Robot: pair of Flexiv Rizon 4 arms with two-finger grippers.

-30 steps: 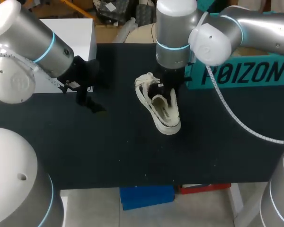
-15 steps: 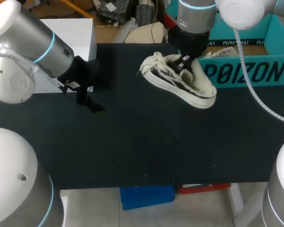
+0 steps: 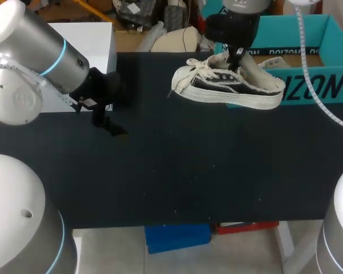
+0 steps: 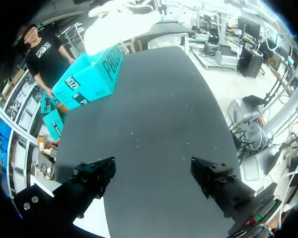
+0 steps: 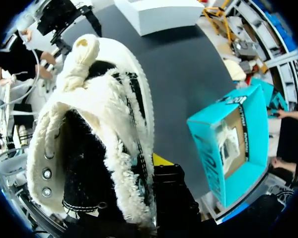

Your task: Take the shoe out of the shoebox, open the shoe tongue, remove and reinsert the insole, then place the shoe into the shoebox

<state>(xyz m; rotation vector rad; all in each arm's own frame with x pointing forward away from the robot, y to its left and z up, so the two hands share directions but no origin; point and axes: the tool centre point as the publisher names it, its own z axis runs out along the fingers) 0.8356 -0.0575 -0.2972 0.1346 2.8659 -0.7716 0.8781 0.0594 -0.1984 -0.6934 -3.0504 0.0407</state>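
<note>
A white and black canvas shoe (image 3: 228,85) with fleece lining hangs level in the air, its heel end over the front wall of the teal shoebox (image 3: 320,85). My right gripper (image 3: 235,59) comes down from above and is shut on the shoe's collar. In the right wrist view the shoe (image 5: 89,139) fills the space at the fingers, one yellow tip (image 5: 161,159) shows beside its lining, and the open shoebox (image 5: 233,139) lies below. My left gripper (image 3: 106,117) stands open over the table's left part, holding nothing. From the left wrist, open black fingers (image 4: 92,176) face the distant shoebox (image 4: 89,79) and shoe (image 4: 119,25).
A white box (image 3: 91,34) stands at the back left corner of the black table (image 3: 177,177), just behind my left arm. The shoebox occupies the back right corner, with the other shoe inside it (image 5: 227,141).
My right arm has lifted the shoe off the table's middle and carried it back and right toward the shoebox, turning its toe from the back to the left. The left arm has not moved.
</note>
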